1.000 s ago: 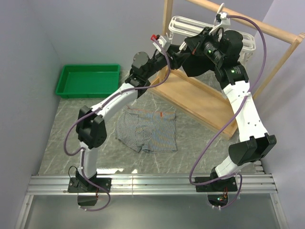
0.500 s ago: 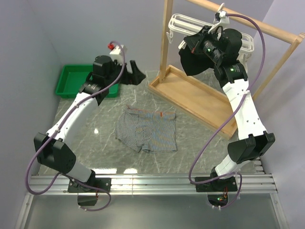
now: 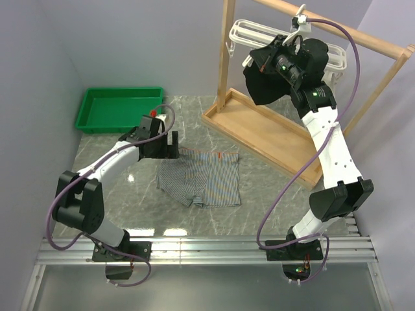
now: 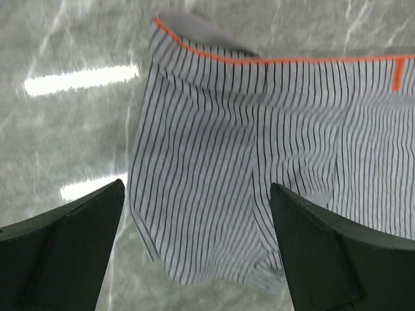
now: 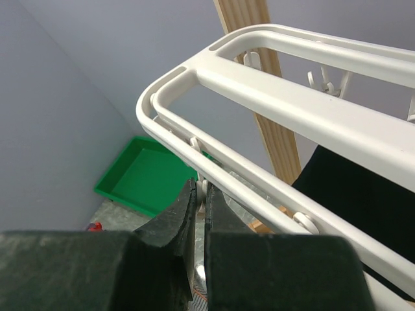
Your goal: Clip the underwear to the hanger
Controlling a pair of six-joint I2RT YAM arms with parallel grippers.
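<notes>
The underwear [image 3: 201, 178], grey-and-white striped with an orange waistband, lies flat on the marble table. My left gripper [image 3: 170, 144] is open and hovers over its upper left corner. In the left wrist view the striped cloth [image 4: 259, 142] fills the space between the spread fingers of that gripper [image 4: 196, 188]. The hanger [image 3: 245, 31], a white barred frame, hangs from the wooden rack. My right gripper [image 3: 251, 59] is up at the frame's left end. In the right wrist view it [image 5: 200, 188] is shut on a white clip [image 5: 205, 189] under the hanger's bars [image 5: 292, 103].
A green tray [image 3: 120, 109] sits at the back left and also shows in the right wrist view [image 5: 139, 178]. The wooden rack [image 3: 266, 133] has a flat base and tall posts. A black garment [image 3: 269, 87] hangs from the hanger beside my right gripper.
My left arm swung away from the hanger, out to the left, then came down over the underwear's upper left corner. My right gripper stayed at the hanger.
</notes>
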